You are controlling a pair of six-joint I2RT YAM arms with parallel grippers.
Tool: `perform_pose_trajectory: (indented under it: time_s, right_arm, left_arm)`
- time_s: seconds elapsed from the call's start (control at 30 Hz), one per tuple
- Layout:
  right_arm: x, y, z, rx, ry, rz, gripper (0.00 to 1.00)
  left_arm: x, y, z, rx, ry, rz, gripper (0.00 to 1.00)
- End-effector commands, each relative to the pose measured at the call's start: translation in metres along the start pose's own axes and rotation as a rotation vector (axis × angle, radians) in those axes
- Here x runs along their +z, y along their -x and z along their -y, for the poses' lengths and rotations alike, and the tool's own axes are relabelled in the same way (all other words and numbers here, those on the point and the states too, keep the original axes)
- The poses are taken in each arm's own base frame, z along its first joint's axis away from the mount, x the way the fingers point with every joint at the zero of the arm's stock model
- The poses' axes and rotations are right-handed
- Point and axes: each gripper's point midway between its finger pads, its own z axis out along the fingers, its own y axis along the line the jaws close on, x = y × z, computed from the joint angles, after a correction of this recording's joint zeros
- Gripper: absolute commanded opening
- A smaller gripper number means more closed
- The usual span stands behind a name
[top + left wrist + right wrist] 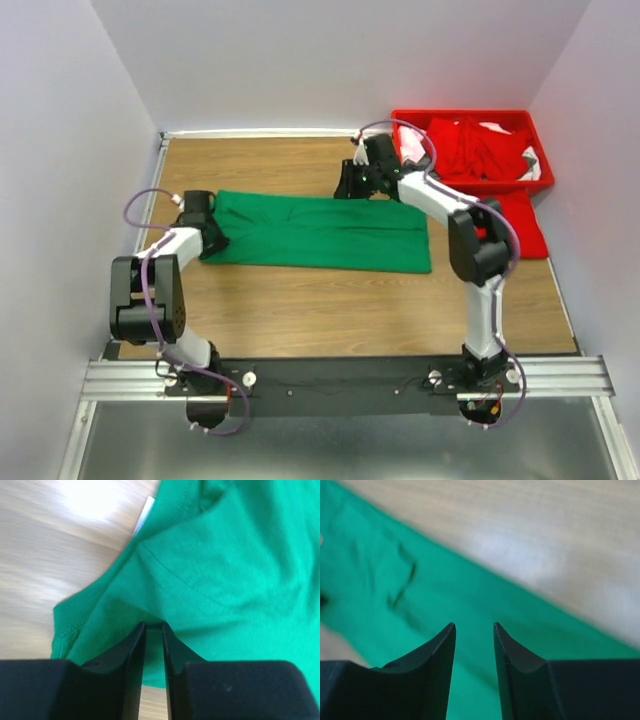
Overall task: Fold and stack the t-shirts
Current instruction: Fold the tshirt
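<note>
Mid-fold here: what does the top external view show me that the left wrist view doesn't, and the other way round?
Only top external: the whole green t-shirt folded into a long strip, the right end effector near its far edge, the red bin of red garments, another red garment beside it. Only left wrist: a white label at the cloth's edge, seam stitching, and fingers close together at the shirt's edge; whether they pinch is unclear. Both: green cloth, the left end effector, the wooden table.
</note>
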Motion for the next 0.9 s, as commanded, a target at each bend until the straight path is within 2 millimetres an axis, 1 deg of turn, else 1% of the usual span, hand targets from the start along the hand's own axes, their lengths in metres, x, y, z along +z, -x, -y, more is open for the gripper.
perform_pose_trajectory:
  time_s: [0.0,0.03,0.07,0.1,0.13,0.17,0.2,0.23,0.27,0.3,0.33,0.4,0.43,0.47,0.5,0.53,0.57,0.63,0.67,0.7,0.73,0.77,0.8,0.83,0.87]
  right_arm:
    - [-0.071,-0.004,-0.015,-0.051,-0.023,0.041,0.44]
    - [-0.098,0.000,-0.013,-0.039,-0.028,0.071,0.44]
    - [-0.103,-0.031,0.000,0.002,-0.046,0.011,0.44]
    - [-0.112,-0.043,0.008,0.024,-0.060,-0.004,0.44]
    - [-0.134,-0.038,0.012,0.041,-0.070,0.029,0.44]
    - [-0.141,-0.046,0.017,0.068,-0.080,0.022,0.44]
    - [-0.145,-0.069,0.025,0.093,-0.094,-0.018,0.44]
    - [-0.155,-0.071,0.027,0.111,-0.105,-0.007,0.44]
    - [-0.154,-0.086,0.033,0.127,-0.117,-0.038,0.44]
    - [-0.159,-0.099,0.037,0.133,-0.133,-0.051,0.44]
    - [-0.163,-0.106,0.044,0.141,-0.174,-0.057,0.45]
    - [-0.167,-0.118,0.054,0.151,-0.222,-0.076,0.45]
    - [-0.168,-0.130,0.065,0.156,-0.271,-0.099,0.45]
    - [-0.169,-0.133,0.068,0.155,-0.290,-0.102,0.45]
    - [-0.170,-0.138,0.072,0.156,-0.310,-0.112,0.45]
    - [-0.171,-0.141,0.075,0.158,-0.324,-0.120,0.46]
    - [-0.171,-0.144,0.079,0.151,-0.341,-0.127,0.50]
    - [-0.170,-0.148,0.087,0.148,-0.378,-0.141,0.51]
    - [-0.171,-0.149,0.094,0.145,-0.419,-0.151,0.52]
    - [-0.172,-0.152,0.098,0.144,-0.439,-0.161,0.52]
    - [-0.170,-0.157,0.101,0.148,-0.454,-0.180,0.52]
    - [-0.172,-0.158,0.108,0.143,-0.491,-0.182,0.53]
    - [-0.172,-0.161,0.110,0.145,-0.501,-0.194,0.53]
    - [-0.171,-0.168,0.113,0.157,-0.517,-0.219,0.53]
    - [-0.171,-0.173,0.114,0.166,-0.521,-0.234,0.53]
  left_arm:
    - [-0.007,0.026,-0.038,-0.030,0.111,0.029,0.34]
    - [-0.007,0.032,-0.038,-0.038,0.103,0.040,0.36]
    - [-0.010,0.045,-0.033,-0.045,0.081,0.066,0.40]
    - [-0.014,0.052,-0.028,-0.043,0.063,0.080,0.43]
    - [-0.018,0.060,-0.022,-0.043,0.040,0.100,0.46]
    - [-0.025,0.065,-0.014,-0.041,0.005,0.116,0.50]
    - [-0.030,0.069,-0.011,-0.040,-0.012,0.130,0.51]
    - [-0.034,0.068,-0.007,-0.037,-0.033,0.129,0.55]
    - [-0.038,0.068,-0.005,-0.035,-0.046,0.138,0.55]
    - [-0.049,0.071,0.000,-0.031,-0.070,0.161,0.57]
    - [-0.057,0.070,0.001,-0.033,-0.082,0.177,0.57]
    - [-0.063,0.063,0.005,-0.038,-0.098,0.180,0.57]
    - [-0.062,0.054,0.004,-0.039,-0.097,0.169,0.57]
    - [-0.062,0.052,0.005,-0.039,-0.103,0.171,0.57]
    - [-0.061,0.044,0.013,-0.035,-0.135,0.148,0.57]
    - [-0.059,0.040,0.014,-0.032,-0.139,0.138,0.57]
    - [-0.051,0.031,0.015,-0.025,-0.134,0.113,0.57]
    - [-0.043,0.023,0.018,-0.018,-0.128,0.090,0.56]
    - [-0.034,0.015,0.019,-0.018,-0.129,0.054,0.55]
    - [-0.030,0.012,0.020,-0.020,-0.131,0.037,0.54]
    - [-0.025,0.010,0.020,-0.022,-0.125,0.024,0.54]
    - [-0.017,0.010,0.017,-0.025,-0.101,0.017,0.52]
    - [-0.012,0.009,0.014,-0.027,-0.082,0.011,0.52]
    - [-0.008,0.014,0.004,-0.032,-0.028,0.019,0.51]
    - [0.001,0.010,-0.002,-0.034,0.001,-0.005,0.50]
